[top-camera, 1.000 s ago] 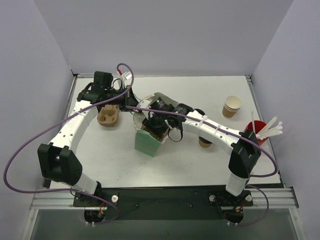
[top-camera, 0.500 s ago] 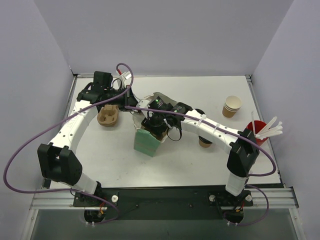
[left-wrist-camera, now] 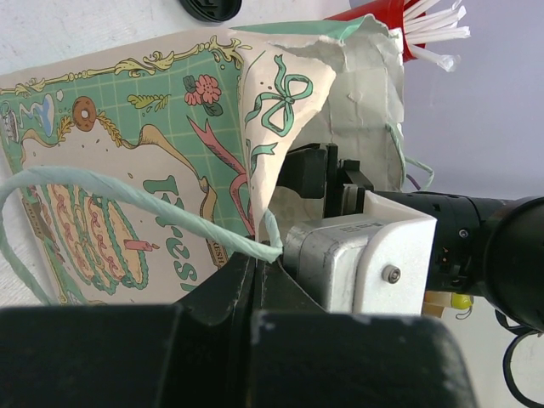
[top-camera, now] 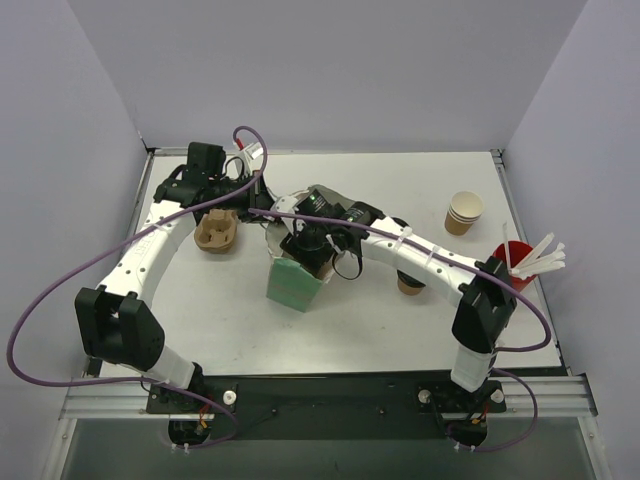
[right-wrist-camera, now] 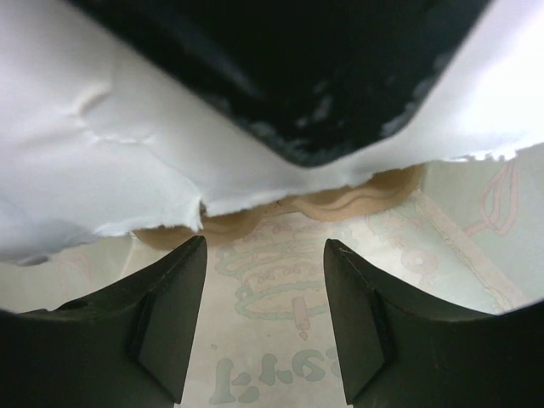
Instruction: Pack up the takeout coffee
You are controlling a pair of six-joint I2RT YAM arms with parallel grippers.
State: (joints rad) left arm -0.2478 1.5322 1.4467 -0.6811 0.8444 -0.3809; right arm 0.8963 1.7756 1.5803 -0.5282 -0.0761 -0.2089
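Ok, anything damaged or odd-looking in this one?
Yes. The mouth of the paper bag is crumpled and folded over, and in the right wrist view its white paper edge is ragged, seemingly torn, near the open right gripper.

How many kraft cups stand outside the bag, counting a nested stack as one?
2: a nested stack at the back right, and one cup mostly hidden under the right arm, right of the bag. Others may be hidden inside the bag.

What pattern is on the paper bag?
The paper bag is mint-green checked, with cream panels, green bows, flowers and green lettering; clearest in the left wrist view.
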